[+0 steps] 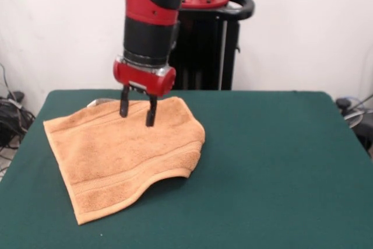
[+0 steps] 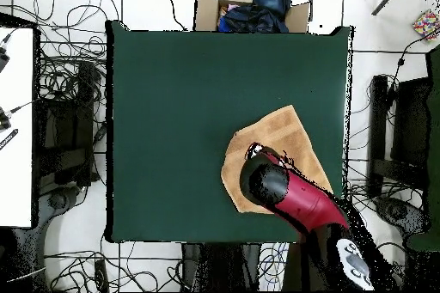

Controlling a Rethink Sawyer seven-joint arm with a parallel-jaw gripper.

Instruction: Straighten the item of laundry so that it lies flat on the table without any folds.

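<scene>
The orange-tan towel [image 1: 119, 155] lies on the left part of the dark green table [image 1: 274, 167] in the front view. Its right side is folded over and its front edge curls up off the cloth. A stripe band runs near its front end, and a small white tag [image 1: 92, 104] shows at its far edge. My gripper [image 1: 137, 114] hangs open well above the towel's middle, holding nothing. In the overhead view the arm [image 2: 288, 193] covers much of the towel [image 2: 284, 135] and hides the gripper.
A cardboard box [image 2: 249, 6] with dark clothes stands beyond the table's far edge in the overhead view. Cables lie on the floor around the table. The black pedestal [image 1: 204, 45] stands behind the table in the front view.
</scene>
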